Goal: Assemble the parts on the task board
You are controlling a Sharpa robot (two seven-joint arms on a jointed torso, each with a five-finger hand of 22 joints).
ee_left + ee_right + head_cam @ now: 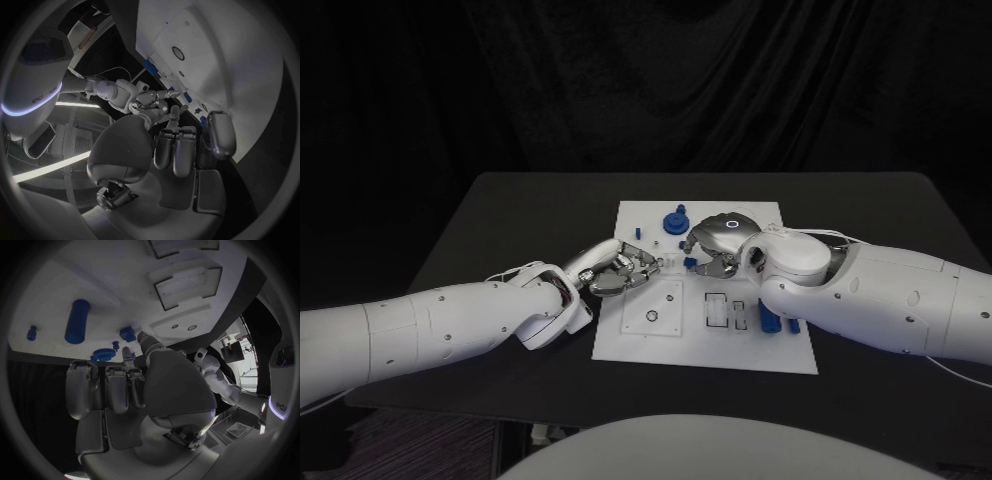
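Two hands [620, 268] [715, 244] over task board [646, 340], blue cylinder [76, 321] wrist-side

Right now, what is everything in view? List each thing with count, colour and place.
table: one, black, under everything.
task board: one, white, mid-table, with rectangular recesses near its front.
blue parts: several; a gear-topped one stands at the board's far edge, others lie beside the right arm; a blue cylinder and smaller pieces show in the right wrist view. Exact count unclear.
left hand: silver, over the board's left edge, fingers curled; whether it holds anything cannot be told.
right hand: silver, over the board's far middle; hold unclear.
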